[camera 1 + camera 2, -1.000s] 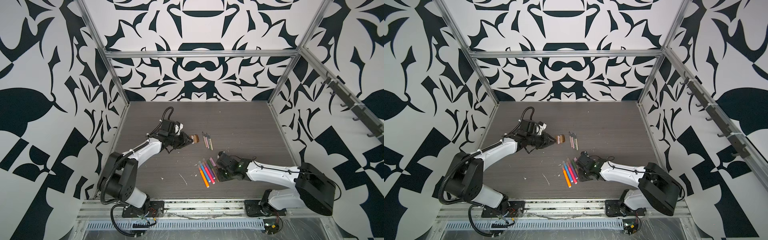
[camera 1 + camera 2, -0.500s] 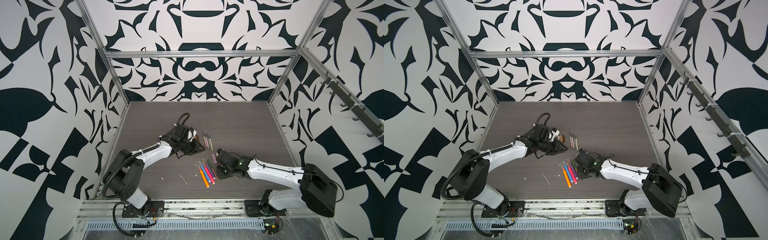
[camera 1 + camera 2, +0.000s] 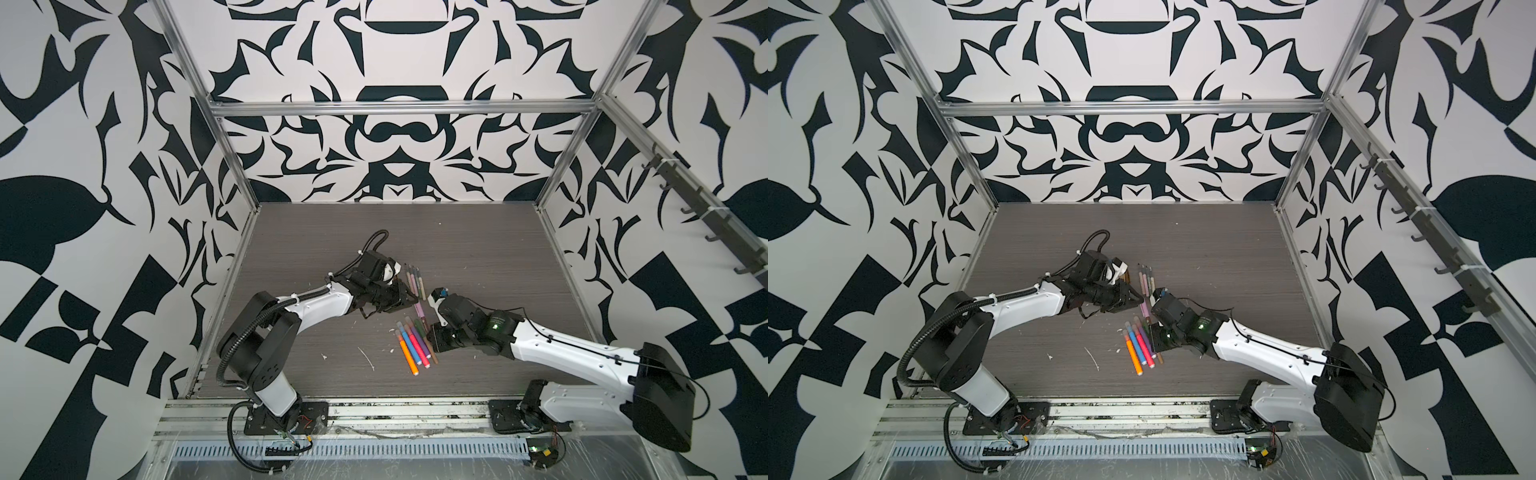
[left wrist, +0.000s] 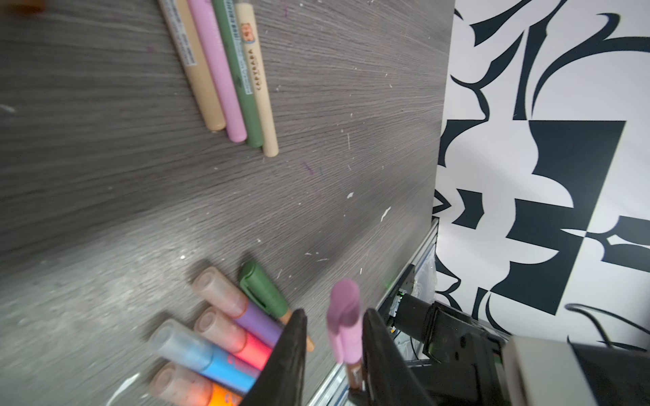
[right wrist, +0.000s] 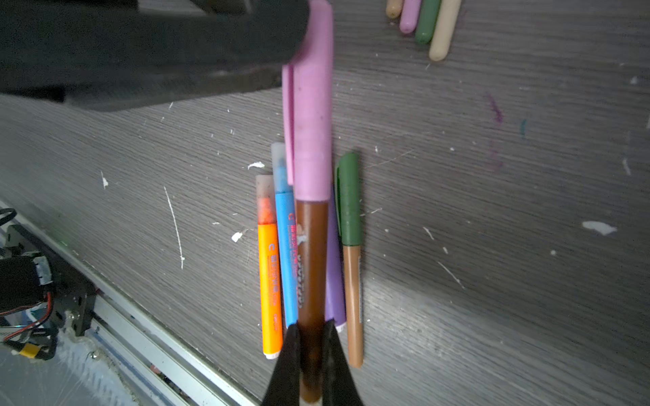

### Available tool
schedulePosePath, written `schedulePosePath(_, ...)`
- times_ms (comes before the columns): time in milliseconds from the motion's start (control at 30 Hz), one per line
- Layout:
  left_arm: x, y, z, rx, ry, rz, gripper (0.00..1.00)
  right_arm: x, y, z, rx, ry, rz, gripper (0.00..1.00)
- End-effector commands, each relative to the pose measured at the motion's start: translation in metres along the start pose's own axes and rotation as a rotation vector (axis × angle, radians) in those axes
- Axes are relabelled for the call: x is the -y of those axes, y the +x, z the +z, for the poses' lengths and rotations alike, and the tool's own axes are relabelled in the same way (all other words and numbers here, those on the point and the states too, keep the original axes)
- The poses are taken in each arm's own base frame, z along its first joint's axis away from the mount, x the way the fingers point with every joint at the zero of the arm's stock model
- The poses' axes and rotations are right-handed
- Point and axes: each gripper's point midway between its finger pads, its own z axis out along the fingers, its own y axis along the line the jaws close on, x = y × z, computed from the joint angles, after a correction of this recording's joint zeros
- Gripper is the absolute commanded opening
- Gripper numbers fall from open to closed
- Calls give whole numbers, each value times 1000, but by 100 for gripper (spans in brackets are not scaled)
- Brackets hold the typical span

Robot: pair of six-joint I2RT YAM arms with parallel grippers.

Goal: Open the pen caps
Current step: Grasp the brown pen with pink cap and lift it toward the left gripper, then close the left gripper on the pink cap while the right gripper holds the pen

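Right wrist view: right gripper point(image 5: 311, 328) clamps brown pen point(image 5: 311, 253); left gripper point(image 4: 334, 313) straddles pink cap point(image 5: 311, 123), grip unclear.

Brown pen point(image 5: 311, 267), pink cap point(image 5: 312, 123) still on, raised over flat row: orange pen point(image 5: 270, 281), blue pen point(image 5: 285, 246), red-pink pen point(image 4: 251, 346), purple pen point(image 5: 336, 281), clear caps point(image 4: 214, 284) on; tan pen point(image 5: 352, 298), green cap point(image 5: 349, 200) on. Four pastel pens point(image 4: 220, 77) side by side, close together.

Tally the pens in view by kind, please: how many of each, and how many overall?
Clear-capped markers: 4
Green-capped pen: 1
Pink-capped brown pen: 1
Slim pens in far row: 4
Total: 10
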Motion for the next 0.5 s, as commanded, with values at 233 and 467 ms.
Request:
schedulePosePath(233,21,-5,5,5,58,5,30,-32,-31,-19,79,-127,22,0)
schedulePosePath(467,30,-4,3,-3,80,12,7,-27,-43,-22,100,-149,77,0)
